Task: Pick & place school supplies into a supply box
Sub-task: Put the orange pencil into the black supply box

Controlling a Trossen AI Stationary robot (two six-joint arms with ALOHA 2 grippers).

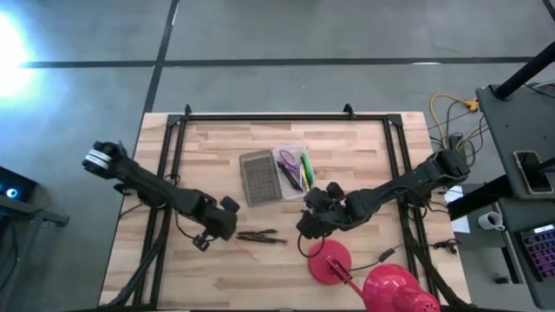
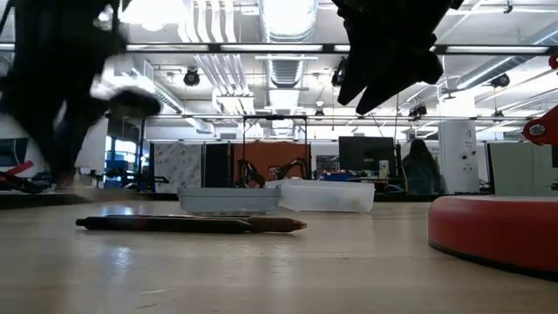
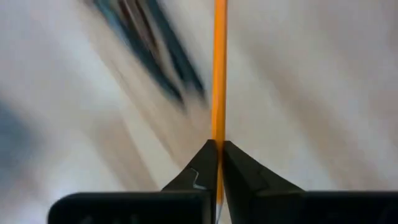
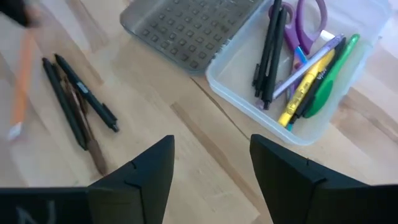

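My left gripper [image 1: 208, 236] [image 3: 219, 146] is over the near left part of the table, shut on an orange pencil [image 3: 219, 68]. Beside it, dark pens [image 1: 260, 236] [image 2: 192, 224] [image 4: 78, 109] lie flat on the wood. The clear supply box [image 1: 295, 169] [image 4: 348, 93] stands mid-table and holds purple scissors [image 4: 305, 18], black pens, a yellow pen and a green marker [image 4: 329, 74]. Its grey grid lid [image 1: 258, 178] [image 4: 186, 25] rests beside it. My right gripper [image 1: 310, 221] [image 4: 211, 155] hovers open, just near of the box, touching nothing. My left gripper pinches the orange pencil between its two fingertips, near one end [image 3: 218, 138]. The pencil runs across the fingers and sticks out to one side of them. I cannot tell whether its far end touches the table.
A red lamp with a round base [image 1: 329, 260] [image 2: 497, 231] and red shade [image 1: 395, 290] sits near the table's near right corner, close to my right arm. A black frame [image 1: 286, 117] borders the far edge and sides. Bare wood lies between the pens and the box.
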